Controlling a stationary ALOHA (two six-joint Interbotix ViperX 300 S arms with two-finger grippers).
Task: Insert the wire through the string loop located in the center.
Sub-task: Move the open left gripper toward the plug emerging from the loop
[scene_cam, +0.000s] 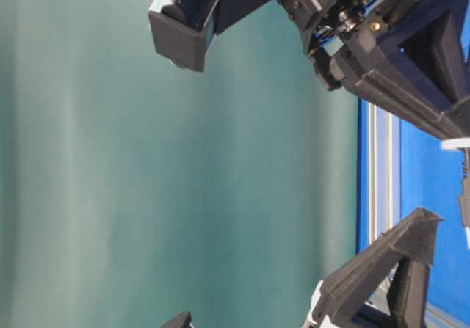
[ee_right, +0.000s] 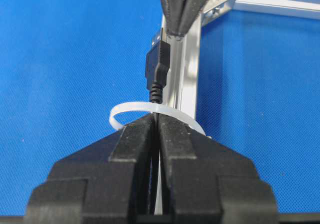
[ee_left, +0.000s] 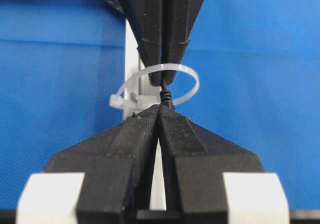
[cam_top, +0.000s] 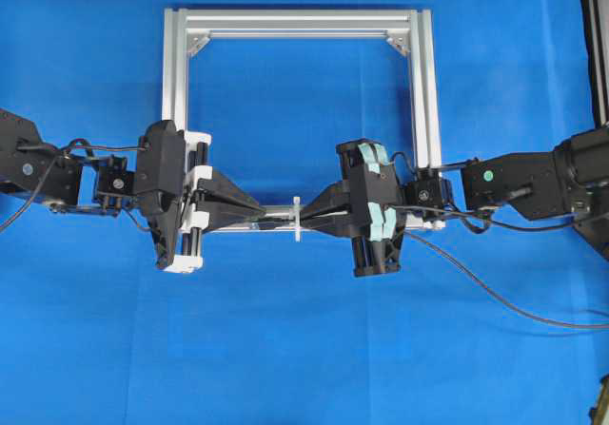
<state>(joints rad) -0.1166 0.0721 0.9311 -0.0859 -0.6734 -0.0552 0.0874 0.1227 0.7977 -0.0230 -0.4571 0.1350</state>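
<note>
Setting: A silver aluminium frame (cam_top: 181, 64) lay flat on a blue table (cam_top: 304, 349), seen from overhead.
String loop: The white string loop (cam_top: 297, 218) stood upright at the middle of the frame's near bar, between the two grippers.
Wire: The wire (ee_right: 158, 71) ran from the right across the table; its dark plug-like tip had passed through the loop and pointed toward the left gripper.
Right gripper: The right gripper (ee_right: 156, 121) was clenched on the wire just behind the loop, apparently to feed it straight through.
Left gripper: The left gripper (ee_left: 159, 108) was pressed closed, its tips just beside the loop facing the plug; whether it pinched anything could not be told.
Progress: Judging by the plug's position, the threading looked largely done.
</note>
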